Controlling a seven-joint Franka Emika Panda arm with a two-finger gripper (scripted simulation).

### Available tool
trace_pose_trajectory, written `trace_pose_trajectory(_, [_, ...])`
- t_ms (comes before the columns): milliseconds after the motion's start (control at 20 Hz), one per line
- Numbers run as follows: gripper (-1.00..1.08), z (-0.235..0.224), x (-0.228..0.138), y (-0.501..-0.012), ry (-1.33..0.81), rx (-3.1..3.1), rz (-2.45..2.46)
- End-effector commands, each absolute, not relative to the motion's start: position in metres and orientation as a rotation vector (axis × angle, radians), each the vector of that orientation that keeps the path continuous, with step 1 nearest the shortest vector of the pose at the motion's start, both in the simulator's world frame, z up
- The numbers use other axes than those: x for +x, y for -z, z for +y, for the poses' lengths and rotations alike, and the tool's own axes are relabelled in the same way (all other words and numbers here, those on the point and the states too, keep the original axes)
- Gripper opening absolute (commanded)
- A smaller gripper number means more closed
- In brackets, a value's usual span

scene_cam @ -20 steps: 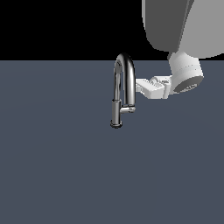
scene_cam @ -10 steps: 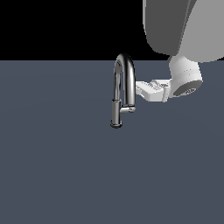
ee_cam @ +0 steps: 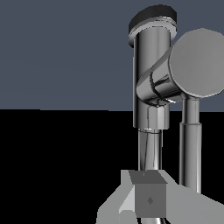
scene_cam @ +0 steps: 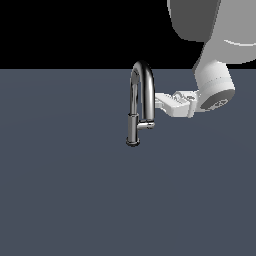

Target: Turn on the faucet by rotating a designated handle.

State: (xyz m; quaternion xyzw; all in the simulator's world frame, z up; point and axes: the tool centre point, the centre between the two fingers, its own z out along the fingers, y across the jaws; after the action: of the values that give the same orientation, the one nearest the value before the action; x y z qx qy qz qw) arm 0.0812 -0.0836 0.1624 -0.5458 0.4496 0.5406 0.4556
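Note:
The chrome gooseneck faucet (scene_cam: pixel 141 80) stands in the middle of the exterior view, with its spout end (scene_cam: pixel 132 131) hanging on the exterior view's right. The short stubby handle (scene_cam: pixel 148 124) sticks out sideways low down. My white gripper (scene_cam: pixel 158 96) comes in from the exterior view's right, its tip against the faucet's upright pipe, above the handle. Its fingers look pressed together and hold nothing. In the wrist view the handle (ee_cam: pixel 199 63) fills the frame close up beside the dark base, with my gripper (ee_cam: pixel 148 194) in front of the pipe.
A flat dark grey-blue surface (scene_cam: pixel 75 190) spreads around the faucet. The arm's large white link (scene_cam: pixel 215 85) hangs at the exterior view's upper right. The background beyond the surface is black.
My gripper's wrist end has swung very slightly away from the faucet's pipe. The faucet and handle look unchanged.

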Motion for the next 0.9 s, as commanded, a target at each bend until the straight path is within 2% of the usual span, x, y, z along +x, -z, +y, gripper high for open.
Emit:
trace_pose_trajectory(0, [-1.0, -0.085, 0.077, -0.163, -1.333, -1.346, 1.109])
trace_pose_trajectory(850, [-1.0, -0.09, 0.044, -0.167, -1.333, -1.346, 1.109])
